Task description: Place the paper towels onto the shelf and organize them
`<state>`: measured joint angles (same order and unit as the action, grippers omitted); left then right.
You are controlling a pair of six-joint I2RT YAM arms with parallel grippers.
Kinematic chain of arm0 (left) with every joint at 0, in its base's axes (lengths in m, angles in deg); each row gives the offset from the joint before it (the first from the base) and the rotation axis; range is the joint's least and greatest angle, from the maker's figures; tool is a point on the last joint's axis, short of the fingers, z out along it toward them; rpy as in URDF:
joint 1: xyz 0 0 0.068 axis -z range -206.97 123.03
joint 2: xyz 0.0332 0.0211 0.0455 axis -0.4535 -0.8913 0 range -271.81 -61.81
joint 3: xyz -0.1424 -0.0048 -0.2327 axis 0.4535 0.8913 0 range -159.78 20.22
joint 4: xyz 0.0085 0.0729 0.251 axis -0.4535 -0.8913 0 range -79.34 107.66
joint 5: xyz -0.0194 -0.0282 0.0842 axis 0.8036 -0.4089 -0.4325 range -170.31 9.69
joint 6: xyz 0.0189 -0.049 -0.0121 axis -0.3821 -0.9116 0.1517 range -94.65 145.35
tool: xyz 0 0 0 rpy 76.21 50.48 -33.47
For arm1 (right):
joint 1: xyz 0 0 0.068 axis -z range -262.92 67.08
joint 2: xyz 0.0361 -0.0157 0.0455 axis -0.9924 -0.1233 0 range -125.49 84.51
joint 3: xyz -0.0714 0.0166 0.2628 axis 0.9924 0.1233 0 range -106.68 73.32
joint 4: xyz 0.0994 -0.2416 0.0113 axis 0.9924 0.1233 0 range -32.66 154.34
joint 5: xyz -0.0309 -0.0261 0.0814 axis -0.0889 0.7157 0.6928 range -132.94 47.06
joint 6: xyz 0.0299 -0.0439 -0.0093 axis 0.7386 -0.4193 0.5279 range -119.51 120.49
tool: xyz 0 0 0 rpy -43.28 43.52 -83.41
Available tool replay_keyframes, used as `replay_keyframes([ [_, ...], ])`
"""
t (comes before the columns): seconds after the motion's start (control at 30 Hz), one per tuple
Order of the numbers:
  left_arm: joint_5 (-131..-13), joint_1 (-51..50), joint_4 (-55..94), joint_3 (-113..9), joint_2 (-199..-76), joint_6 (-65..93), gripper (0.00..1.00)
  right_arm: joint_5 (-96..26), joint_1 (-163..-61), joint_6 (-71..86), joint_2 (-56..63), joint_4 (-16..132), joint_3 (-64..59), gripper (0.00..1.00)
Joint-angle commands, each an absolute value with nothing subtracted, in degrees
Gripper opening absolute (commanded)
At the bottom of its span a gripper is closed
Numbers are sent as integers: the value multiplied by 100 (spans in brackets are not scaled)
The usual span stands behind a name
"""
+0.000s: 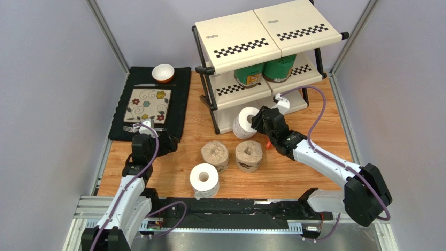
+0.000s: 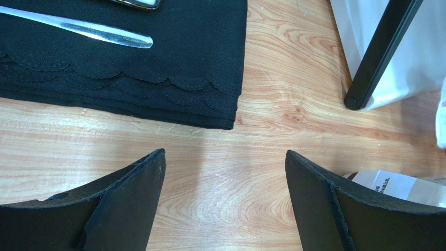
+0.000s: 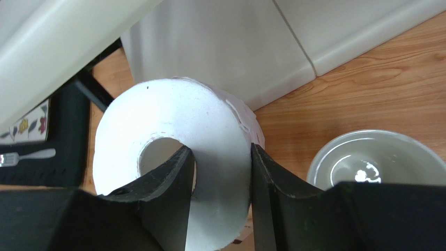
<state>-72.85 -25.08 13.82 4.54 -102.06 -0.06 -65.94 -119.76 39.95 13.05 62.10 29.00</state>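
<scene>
paper towel roll (image 3: pixel 157 115) — white, soft, hollow-cored — in black right end effector (image 3: pixel 220 149)

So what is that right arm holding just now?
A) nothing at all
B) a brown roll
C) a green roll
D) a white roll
D: the right gripper pinches a white roll by its wall, one finger in the hollow core and the other outside.

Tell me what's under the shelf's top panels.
On the middle tier of the shelf, a left green roll and a right green roll sit side by side. The top panels hide their upper parts and anything behind them.
</scene>
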Motion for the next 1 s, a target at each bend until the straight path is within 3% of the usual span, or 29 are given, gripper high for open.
replay_keyframes([
  [0.0, -7188, -2530, 1581, 396, -10198, -49, 93, -7159, -11773, 4382, 1560, 5383, 2955, 42],
  [0.97, -7144, -2530, 1563, 396, -10162, -67, 92, -7449, -11139, 4716, 330, 3432, 2964, 42],
])
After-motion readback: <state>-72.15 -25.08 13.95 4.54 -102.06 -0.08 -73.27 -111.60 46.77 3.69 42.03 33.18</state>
